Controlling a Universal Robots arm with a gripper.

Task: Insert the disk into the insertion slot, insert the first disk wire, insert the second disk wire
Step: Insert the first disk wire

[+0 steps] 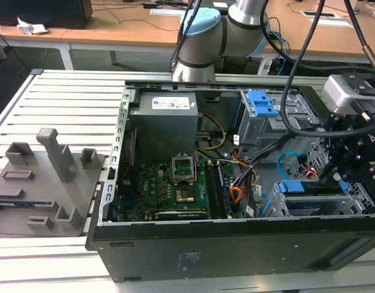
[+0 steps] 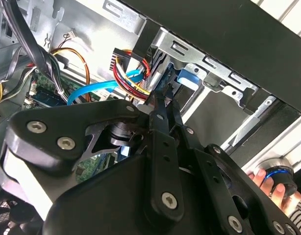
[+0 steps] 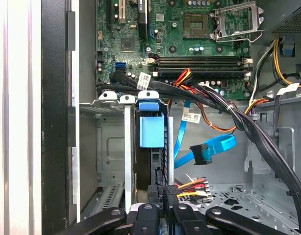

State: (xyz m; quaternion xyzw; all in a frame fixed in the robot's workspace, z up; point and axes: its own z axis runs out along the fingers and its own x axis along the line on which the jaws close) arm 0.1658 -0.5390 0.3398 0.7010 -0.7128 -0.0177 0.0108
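My narrowed pincer [image 3: 165, 190] is gripping the red-and-black wire bundle [image 3: 193, 185] just at the near end of the disk [image 3: 151, 131], which is lying lengthwise ahead.

A grey fixture tray [image 1: 47, 196] lies beside the open computer case [image 1: 236, 250].

One open computer case [image 1: 236, 244] held one blue-framed disk [image 3: 151, 129], one grey drive cage [image 3: 109, 147], one motherboard [image 3: 180, 36] and one power supply [image 1: 163, 122]. One light blue flat cable [image 3: 219, 145] and one red-and-orange wire bundle [image 3: 192, 185] were there.
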